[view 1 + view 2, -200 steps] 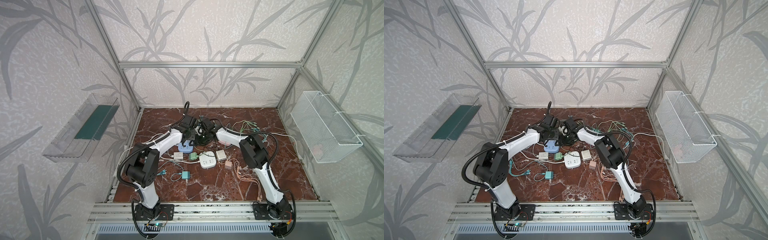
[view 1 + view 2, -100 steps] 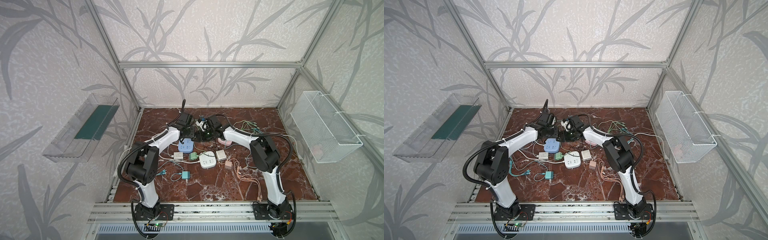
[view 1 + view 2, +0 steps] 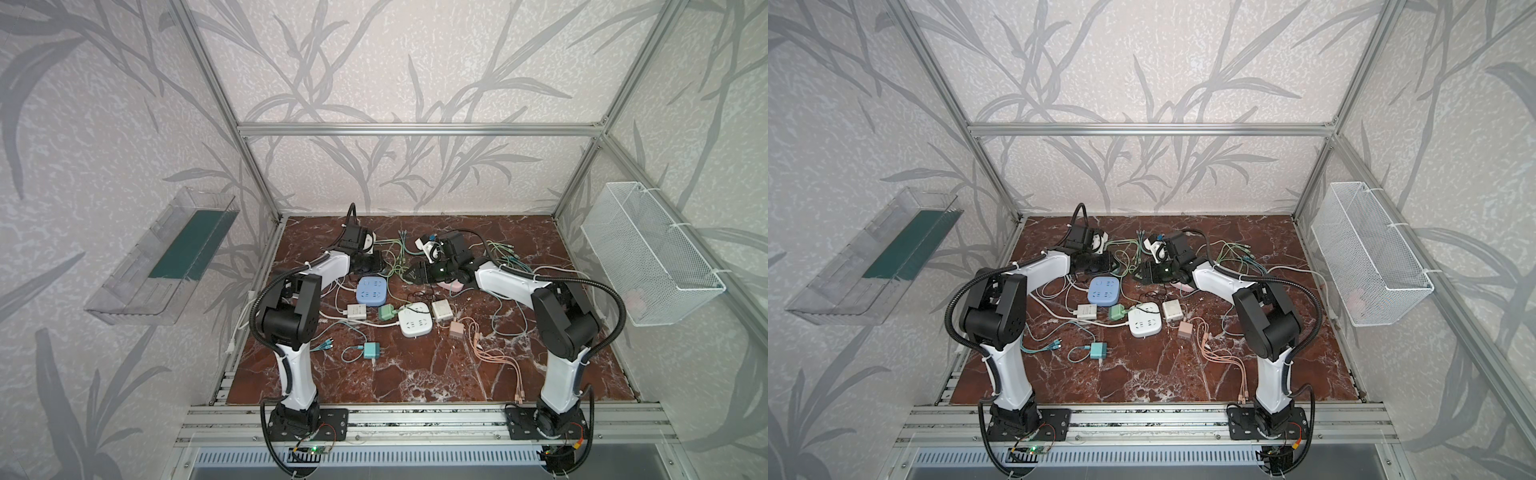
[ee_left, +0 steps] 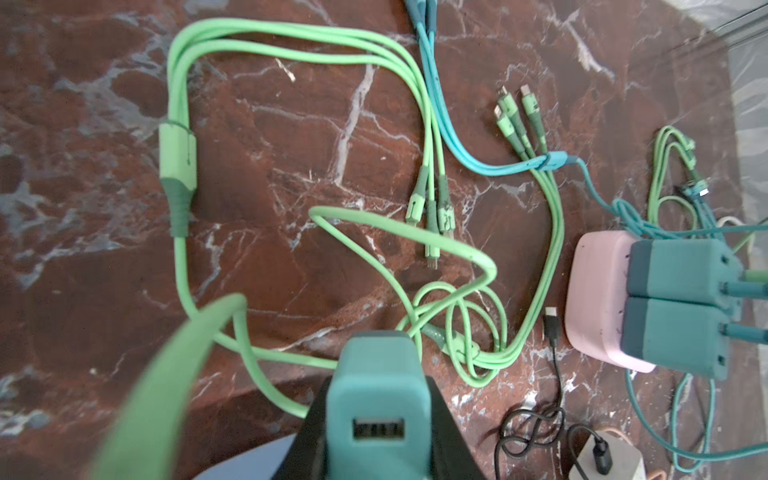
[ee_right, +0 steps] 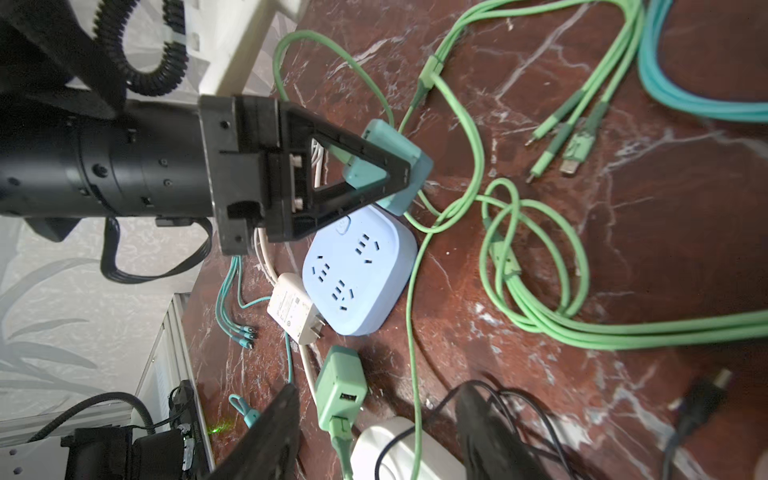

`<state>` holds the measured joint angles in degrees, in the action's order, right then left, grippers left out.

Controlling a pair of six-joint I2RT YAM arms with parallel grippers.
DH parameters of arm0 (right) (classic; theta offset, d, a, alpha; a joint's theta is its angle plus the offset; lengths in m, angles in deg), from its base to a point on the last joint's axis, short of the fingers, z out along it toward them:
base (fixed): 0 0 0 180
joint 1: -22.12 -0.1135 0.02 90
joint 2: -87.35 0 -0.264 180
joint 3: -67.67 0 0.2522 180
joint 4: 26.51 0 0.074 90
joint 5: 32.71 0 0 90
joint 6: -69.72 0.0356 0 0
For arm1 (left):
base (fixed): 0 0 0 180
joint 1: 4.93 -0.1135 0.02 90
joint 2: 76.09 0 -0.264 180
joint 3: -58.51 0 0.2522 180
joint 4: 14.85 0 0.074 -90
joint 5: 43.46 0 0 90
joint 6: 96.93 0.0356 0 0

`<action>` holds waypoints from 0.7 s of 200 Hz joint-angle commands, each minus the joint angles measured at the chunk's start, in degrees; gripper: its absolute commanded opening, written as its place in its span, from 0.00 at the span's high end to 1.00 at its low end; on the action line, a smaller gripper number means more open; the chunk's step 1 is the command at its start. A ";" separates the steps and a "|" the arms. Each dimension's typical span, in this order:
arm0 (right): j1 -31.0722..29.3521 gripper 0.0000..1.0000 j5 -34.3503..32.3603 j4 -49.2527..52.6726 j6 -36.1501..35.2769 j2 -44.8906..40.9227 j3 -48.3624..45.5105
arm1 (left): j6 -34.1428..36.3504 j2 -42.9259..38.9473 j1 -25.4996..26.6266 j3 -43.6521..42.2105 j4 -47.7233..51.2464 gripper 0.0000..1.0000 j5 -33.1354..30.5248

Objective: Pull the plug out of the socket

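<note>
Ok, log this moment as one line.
left hand: shut on teal plug | teal plug: off blue socket | right hand: open, empty

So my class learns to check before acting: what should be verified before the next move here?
1. Left gripper shut on the teal plug: ok.
2. Blue socket outlets all empty: ok.
3. Right gripper open, holding nothing: ok.
4. Green cable free of the held plug: cannot tell.
5. Pink socket emptied: not ok, two teal plugs sit in it.
</note>
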<state>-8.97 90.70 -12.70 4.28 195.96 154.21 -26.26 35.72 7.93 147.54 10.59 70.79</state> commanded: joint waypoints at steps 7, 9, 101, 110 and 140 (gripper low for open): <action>0.40 0.39 -0.17 -2.76 -0.98 -5.03 -2.68 | 0.25 2.19 -0.63 1.20 -2.90 0.84 6.54; 0.41 0.39 -0.23 -2.80 -1.00 -5.24 -2.87 | 0.32 2.43 -0.69 1.29 -2.74 0.84 6.80; 4.88 0.38 -4.36 0.04 -3.00 -17.03 -11.27 | 0.05 5.74 -2.31 0.32 -1.14 0.70 10.00; 5.60 0.38 -5.05 0.20 -3.18 -18.40 -12.53 | -0.15 5.66 -2.40 0.31 -0.56 0.66 9.56; 8.11 0.37 -6.15 1.47 -3.20 -21.45 -15.43 | 0.11 5.28 -2.58 0.91 2.44 0.54 7.88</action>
<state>-2.66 86.48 -13.18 2.05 177.25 140.54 -26.74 40.42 5.68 147.93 9.74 79.46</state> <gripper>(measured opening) 0.629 0.426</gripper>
